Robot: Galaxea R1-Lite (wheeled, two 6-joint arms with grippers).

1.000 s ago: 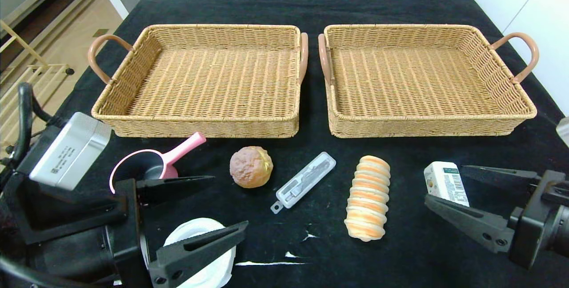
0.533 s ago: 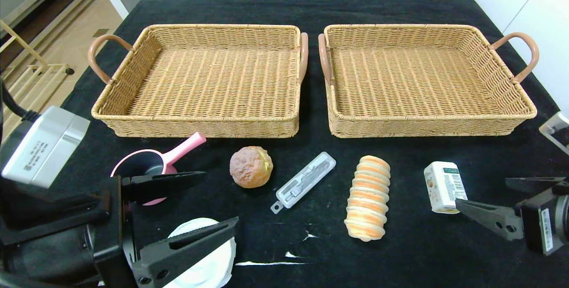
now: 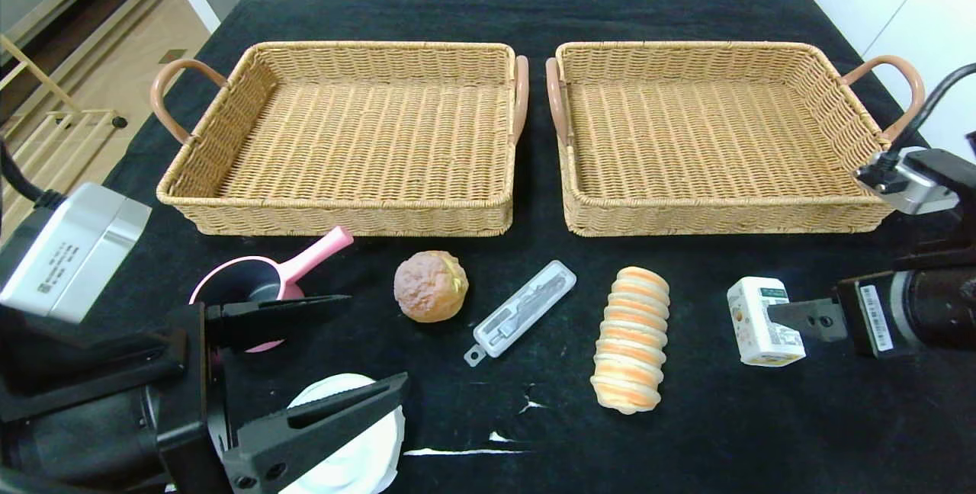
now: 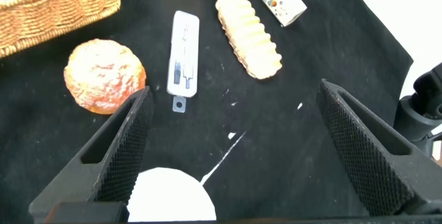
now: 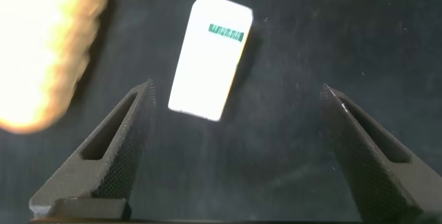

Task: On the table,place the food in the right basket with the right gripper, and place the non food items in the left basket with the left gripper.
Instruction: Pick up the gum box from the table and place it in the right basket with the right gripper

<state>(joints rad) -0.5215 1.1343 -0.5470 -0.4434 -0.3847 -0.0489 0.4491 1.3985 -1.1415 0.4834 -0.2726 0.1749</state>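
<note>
Black cloth is covering the table (image 3: pixel 534 14), a soft dull ground on which every item is lying apart from the others, easy to reach one at a time. Two rectangular woven wicker baskets with brown looped handles, the left basket (image 3: pixel 229 136) and the right basket (image 3: pixel 869 136), are standing side by side at the far edge, both holding nothing, so sorting is not begun yet.

Nearer, the left gripper (image 3: pixel 320 360) is hovering with its ribbed black fingers wide apart, between the pink plastic scoop (image 3: pixel 305 265) and the round white lid (image 3: pixel 358 463), probably because these non-food things belong to it. The right gripper (image 5: pixel 238 148) is hanging above the small white carton with a green barcode (image 3: pixel 762 320), its fingers spread and gripping nothing.

The long ridged cream-and-orange bread roll (image 3: pixel 631 338), looking soft, is lying just beside the carton. The round rough brown bun (image 3: pixel 431 286) and the clear hard plastic case (image 3: pixel 522 311) are lying between the two arms.
</note>
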